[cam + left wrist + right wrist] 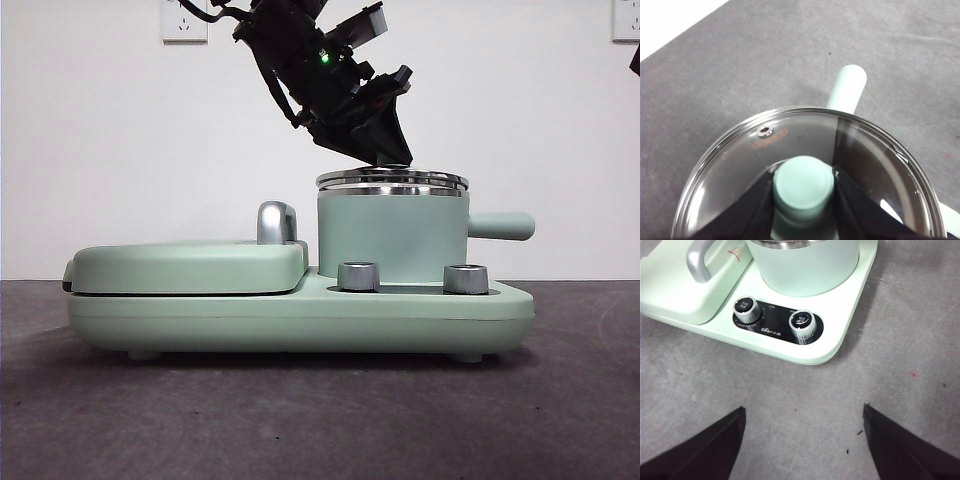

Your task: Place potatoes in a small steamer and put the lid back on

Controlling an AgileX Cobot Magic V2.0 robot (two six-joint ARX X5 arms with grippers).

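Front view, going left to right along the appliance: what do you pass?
Griddle cover → chrome handle → left dial → right dial → steamer's side handle.

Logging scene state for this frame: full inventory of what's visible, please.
small steamer: 1, mint-green, on the base's right part, side handle pointing right.
lid: 1, glass with steel rim and mint knob, on the steamer.
griddle cover: 1, mint-green with chrome handle, on the base's left part.
base: 1, mint-green, on the table.
dials: 2, silver, on the base's front.
table: 1, dark grey.
wall sockets: 2, white, on the wall.
potato: none visible.
left gripper: jaws around the lid's knob.
right gripper: open, above the table before the base.
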